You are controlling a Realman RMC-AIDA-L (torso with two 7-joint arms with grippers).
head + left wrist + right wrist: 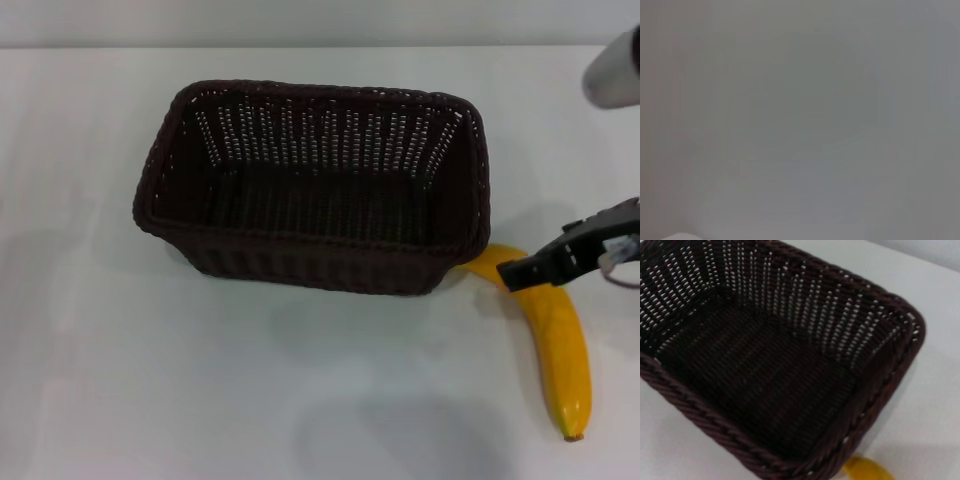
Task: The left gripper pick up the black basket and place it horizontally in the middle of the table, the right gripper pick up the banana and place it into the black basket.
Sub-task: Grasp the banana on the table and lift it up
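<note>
The black basket [300,258] stands upright and empty in the middle of the white table [180,400], long side across my view. The banana [562,345] lies on the table at the basket's front right corner, its upper end against the basket wall. My right gripper [535,268] comes in from the right and hangs over the banana's upper part, close to the basket's corner. The right wrist view looks down into the basket [715,427], with a bit of the banana [865,471] beside its corner. My left gripper is out of view; the left wrist view shows only a plain grey surface.
A silver-grey segment of the right arm [612,72] shows at the top right. Bare table lies in front of and to the left of the basket.
</note>
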